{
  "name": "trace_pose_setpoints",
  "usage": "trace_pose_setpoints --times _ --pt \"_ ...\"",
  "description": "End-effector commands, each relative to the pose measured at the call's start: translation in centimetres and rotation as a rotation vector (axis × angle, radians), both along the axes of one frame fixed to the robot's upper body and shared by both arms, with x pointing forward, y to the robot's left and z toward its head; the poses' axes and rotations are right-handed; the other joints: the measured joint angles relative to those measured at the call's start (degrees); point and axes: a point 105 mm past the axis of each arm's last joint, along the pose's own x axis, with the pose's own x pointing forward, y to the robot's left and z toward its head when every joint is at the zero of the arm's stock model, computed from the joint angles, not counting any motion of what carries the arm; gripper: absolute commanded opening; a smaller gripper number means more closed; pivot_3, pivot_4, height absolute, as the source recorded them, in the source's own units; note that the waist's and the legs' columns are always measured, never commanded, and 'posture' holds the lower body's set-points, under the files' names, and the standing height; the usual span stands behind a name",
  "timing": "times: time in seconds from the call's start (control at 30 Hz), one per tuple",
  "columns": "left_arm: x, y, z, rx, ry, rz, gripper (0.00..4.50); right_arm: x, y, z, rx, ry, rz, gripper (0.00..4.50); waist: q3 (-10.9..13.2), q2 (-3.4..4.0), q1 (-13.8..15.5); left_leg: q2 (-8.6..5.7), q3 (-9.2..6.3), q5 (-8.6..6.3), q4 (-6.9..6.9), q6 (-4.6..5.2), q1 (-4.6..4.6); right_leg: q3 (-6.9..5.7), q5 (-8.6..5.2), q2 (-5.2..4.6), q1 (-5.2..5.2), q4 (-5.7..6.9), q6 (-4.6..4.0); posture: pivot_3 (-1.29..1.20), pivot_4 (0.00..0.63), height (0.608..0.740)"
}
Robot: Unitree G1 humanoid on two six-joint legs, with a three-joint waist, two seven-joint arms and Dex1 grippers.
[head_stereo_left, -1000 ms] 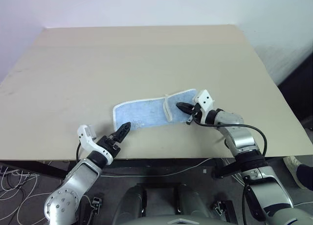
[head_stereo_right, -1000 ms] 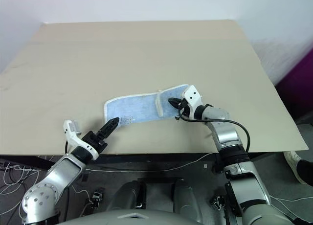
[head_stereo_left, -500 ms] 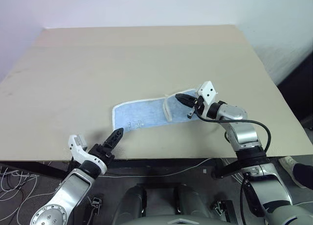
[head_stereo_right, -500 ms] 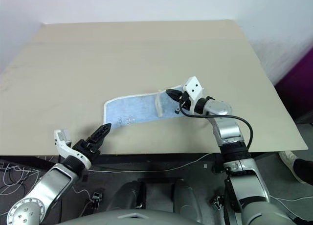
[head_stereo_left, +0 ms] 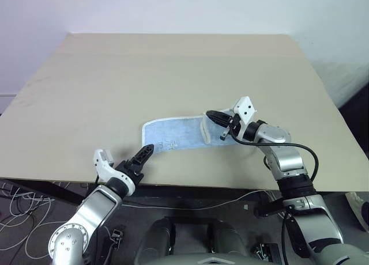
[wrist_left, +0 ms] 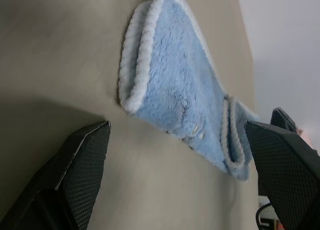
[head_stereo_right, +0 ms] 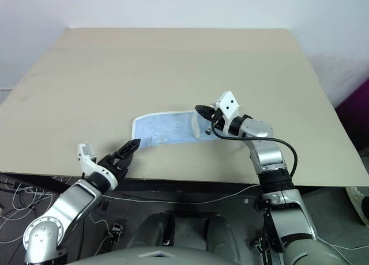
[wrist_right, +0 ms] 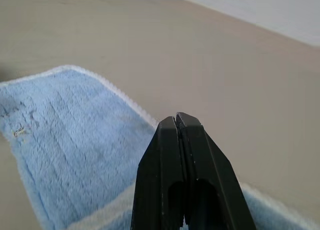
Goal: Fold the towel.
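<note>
My left gripper [head_stereo_left: 147,150] is still by the near corner of the towel [head_stereo_left: 176,135], and my right gripper [head_stereo_left: 211,114] has risen a bit above the far end.

The towel lies as a long strip near the front edge of the table [head_stereo_left: 173,69]. The right end is curled up and over. My right fingers are pinched tight there, but on nothing, above the towel. My left fingers are wide apart, holding nothing. The fold is already well along.
</note>
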Motion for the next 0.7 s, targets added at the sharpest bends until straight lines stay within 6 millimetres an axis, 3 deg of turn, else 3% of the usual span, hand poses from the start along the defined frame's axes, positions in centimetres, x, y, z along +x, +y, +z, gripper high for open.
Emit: trace_pose_setpoints --times 0.03,0.13,0.47,0.5,0.7 --pt "0.8 0.2 -2.3 0.018 0.082 0.013 4.5 0.0 -0.3 2.7 0.034 -0.089 -0.006 0.05 0.0 0.0 0.3 0.0 0.0 0.0 0.0 0.0 0.0 0.0 0.0 0.0 0.0 0.0 0.0 0.0 0.15 0.74" --pt "1.2 0.1 -2.1 0.013 0.069 0.008 3.85 0.0 -0.3 3.0 0.037 -0.101 -0.01 0.0 0.0 0.0 0.3 0.0 0.02 0.0 0.0 0.0 0.0 0.01 0.0 0.0 0.0 -0.01 0.0 0.0 0.15 0.74" --pt "2.3 1.2 -0.9 -0.014 0.004 0.056 0.24 -0.2 -0.6 3.2 0.046 -0.116 -0.029 0.0 0.0 -0.01 0.1 0.02 0.02 0.0 -0.06 0.0 -0.05 0.03 0.02 0.01 -0.09 -0.03 0.03 0.0 0.15 0.74" --pt "2.4 1.3 -0.6 -0.016 -0.005 0.061 0.04 -0.3 -0.6 3.1 0.046 -0.115 -0.03 0.0 0.0 -0.01 0.1 0.03 0.01 0.0 -0.07 0.0 -0.05 0.03 0.02 0.01 -0.09 -0.03 0.03 0.0 0.15 0.74" --pt "2.7 1.9 0.4 -0.022 -0.045 0.088 0.04 -0.3 -0.7 2.9 0.047 -0.112 -0.038 0.0 0.0 -0.04 0.0 0.05 0.0 0.0 -0.07 0.0 -0.07 0.04 0.01 0.01 -0.11 -0.05 0.02 0.0 0.15 0.74"
